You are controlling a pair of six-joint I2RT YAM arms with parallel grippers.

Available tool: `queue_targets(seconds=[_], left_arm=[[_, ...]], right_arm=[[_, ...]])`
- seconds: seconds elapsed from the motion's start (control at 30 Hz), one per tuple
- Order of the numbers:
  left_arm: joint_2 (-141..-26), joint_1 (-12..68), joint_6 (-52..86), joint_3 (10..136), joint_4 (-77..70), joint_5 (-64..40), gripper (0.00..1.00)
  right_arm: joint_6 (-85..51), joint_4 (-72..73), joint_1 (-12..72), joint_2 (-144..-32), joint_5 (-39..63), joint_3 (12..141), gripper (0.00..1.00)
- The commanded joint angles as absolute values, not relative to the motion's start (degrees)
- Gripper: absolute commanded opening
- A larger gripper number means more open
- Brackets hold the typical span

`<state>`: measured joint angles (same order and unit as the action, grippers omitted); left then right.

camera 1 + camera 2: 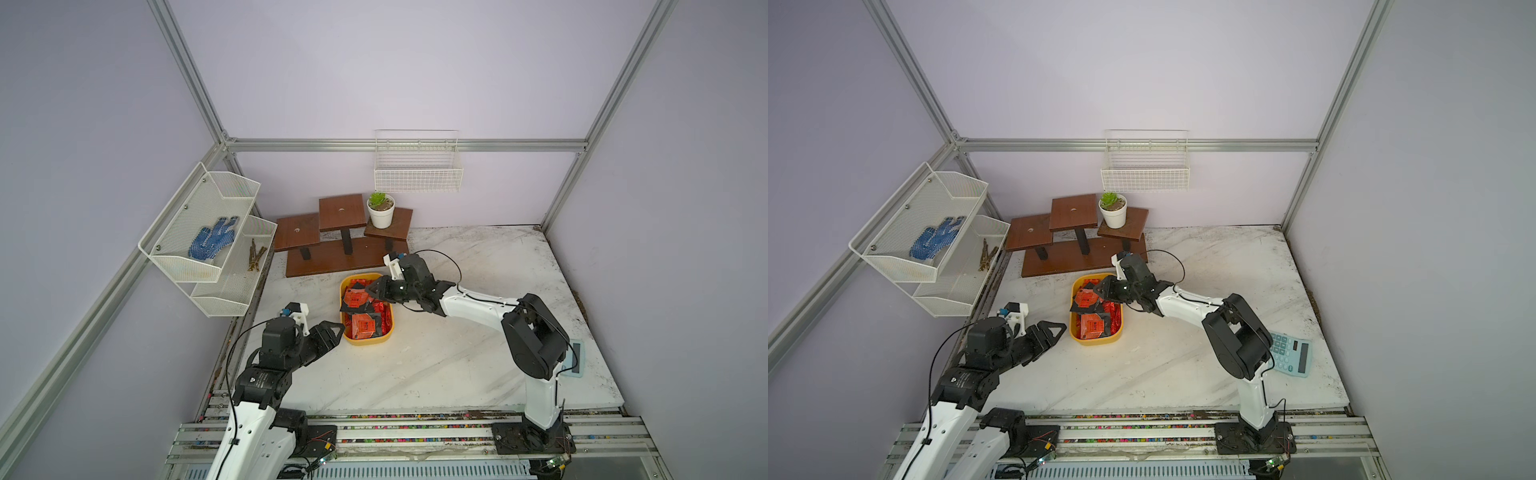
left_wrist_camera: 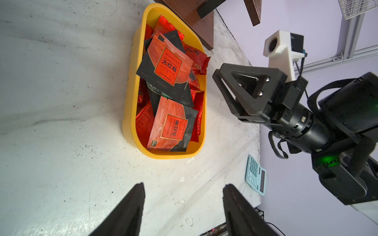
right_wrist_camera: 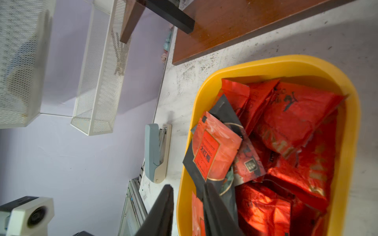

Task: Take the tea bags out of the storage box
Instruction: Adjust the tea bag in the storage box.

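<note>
The yellow storage box (image 1: 365, 340) (image 1: 1096, 341) (image 2: 128, 114) (image 3: 347, 143) stands mid-table, filled with tea bags: shiny red sachets (image 3: 296, 114) and black packets with red labels (image 2: 173, 126) (image 1: 365, 325). One black packet (image 3: 214, 147) (image 2: 167, 65) lies tilted on the pile at the far end. My right gripper (image 1: 368, 291) (image 1: 1099, 289) (image 3: 187, 187) hangs over that end. Its jaws stand a narrow gap apart, neither finger touching the packet, with the box rim showing between them. My left gripper (image 1: 338, 330) (image 1: 1061, 328) (image 2: 184, 188) is open over bare table beside the box's near end.
A pale blue calculator (image 1: 1289, 353) (image 2: 255, 177) lies by the right arm's base. A stapler (image 3: 157, 151) sits left of the box. Behind it are a wooden stepped stand (image 1: 340, 253) and a potted plant (image 1: 381, 212). White mesh shelves (image 1: 208, 232) and a wire basket (image 1: 417, 174) hang on the walls.
</note>
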<state>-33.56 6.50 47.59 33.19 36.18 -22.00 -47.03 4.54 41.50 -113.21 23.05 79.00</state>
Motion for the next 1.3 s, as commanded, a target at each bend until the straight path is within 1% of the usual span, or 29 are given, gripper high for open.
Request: queue_targets(seconds=[0.0,0.77,1.07,1.27], left_arm=[[-33.2,6.7,47.6,34.3,36.0,-21.1,0.65],[-31.6,6.6,47.4,34.3,37.7,-19.9,0.67],[-31.6,6.7,47.5,34.4,37.9,-19.9,0.68],[-31.6,6.7,47.5,34.5,38.0,-19.7,0.67]], right_arm=[[-45.6,2.2,41.9,-114.4,21.4,80.5,0.31],[-47.6,4.3,42.0,-119.7,21.1,83.2,0.32],[-47.9,4.2,41.9,-121.5,20.7,85.0,0.31],[-48.7,5.2,41.9,-122.5,21.4,86.0,0.28]])
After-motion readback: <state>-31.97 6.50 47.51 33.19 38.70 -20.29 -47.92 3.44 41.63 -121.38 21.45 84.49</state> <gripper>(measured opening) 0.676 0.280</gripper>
